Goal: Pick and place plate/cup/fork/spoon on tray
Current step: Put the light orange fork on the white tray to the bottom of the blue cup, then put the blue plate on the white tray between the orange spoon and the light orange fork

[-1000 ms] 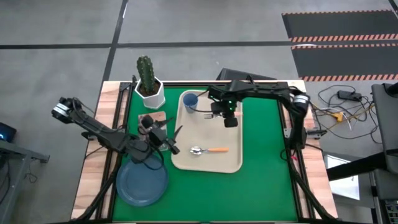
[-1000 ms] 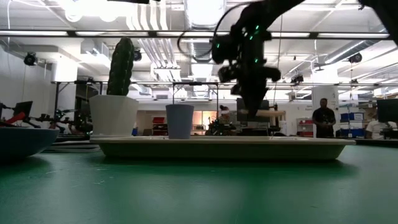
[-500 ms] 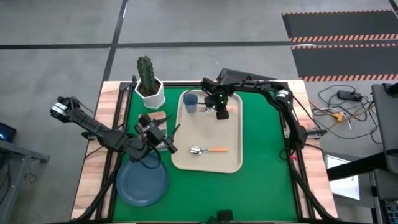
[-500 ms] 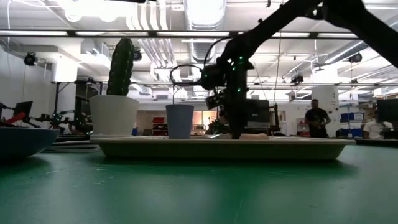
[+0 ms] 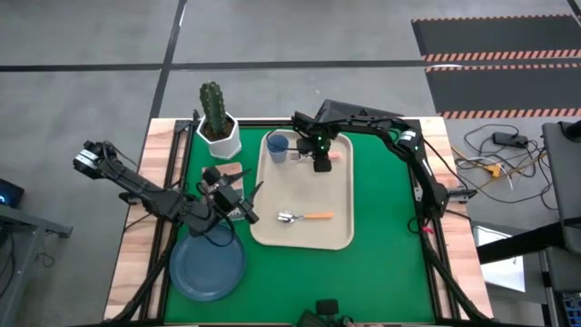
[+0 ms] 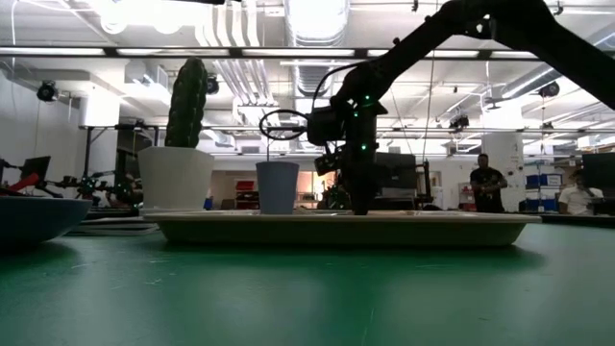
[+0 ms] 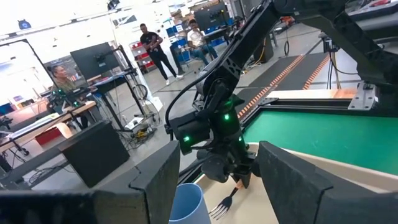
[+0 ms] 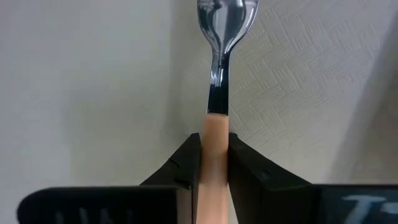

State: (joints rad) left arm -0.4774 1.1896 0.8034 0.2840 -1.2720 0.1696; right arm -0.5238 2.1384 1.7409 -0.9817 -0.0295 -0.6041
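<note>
The beige tray [image 5: 338,232] lies mid-table. The blue cup [image 5: 278,145] stands upright in its far left corner, and the spoon [image 5: 304,217] lies on its near part. My right gripper [image 5: 320,162] is down on the tray just right of the cup, shut on the fork [image 8: 224,18], whose tines [image 7: 221,205] point toward the cup. The dusty-blue plate [image 5: 209,266] rests on the green mat at the near left. My left gripper [image 5: 243,209] hovers open and empty between plate and tray. My right gripper pinches the fork's orange handle [image 8: 214,140] between its two fingers, just behind the metal neck. The fingers come from above, pointing down, and lie across the fork. The fork lies level, low at the tray's floor; whether it rests there I cannot tell.
A white pot with a green cactus [image 5: 218,127] stands left of the tray's far corner. A small brown object [image 5: 227,171] lies near my left gripper. Green mat lies open to the tray's right. People show in the room behind the table.
My right gripper has gone down onto the tray and a little toward the cup and the table's far edge, carrying the fork. The fork has come from above the tray down to its floor, staying level.
</note>
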